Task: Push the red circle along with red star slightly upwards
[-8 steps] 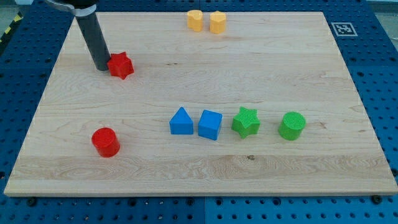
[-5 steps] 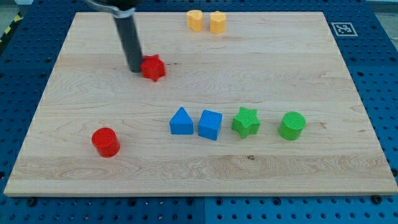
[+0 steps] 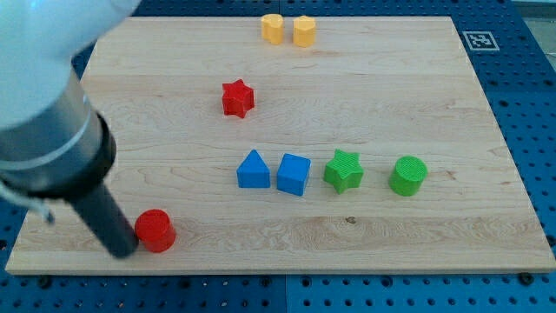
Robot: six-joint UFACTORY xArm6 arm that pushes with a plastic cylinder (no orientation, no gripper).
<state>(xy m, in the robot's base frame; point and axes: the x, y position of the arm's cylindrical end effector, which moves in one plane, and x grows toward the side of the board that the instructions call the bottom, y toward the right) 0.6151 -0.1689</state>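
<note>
A: Where is my tip standing now?

B: It is resting on the wooden board, touching the red circle on the side toward the view's left and a little below it. The rod is only a plain stick, so it is gripping nothing; it is just leaning against the circle.

A: And the red star?

B: It is lying well apart from the red circle, toward the view's top and right. I judge the circle's upward push is not yet done.

A: Is there room?

B: Above the circle the board is looking free up to the star. However, the circle is sitting near the board's bottom edge and left corner, so a sideways slip is risky. The blue triangle is staying off to the circle's right.
</note>
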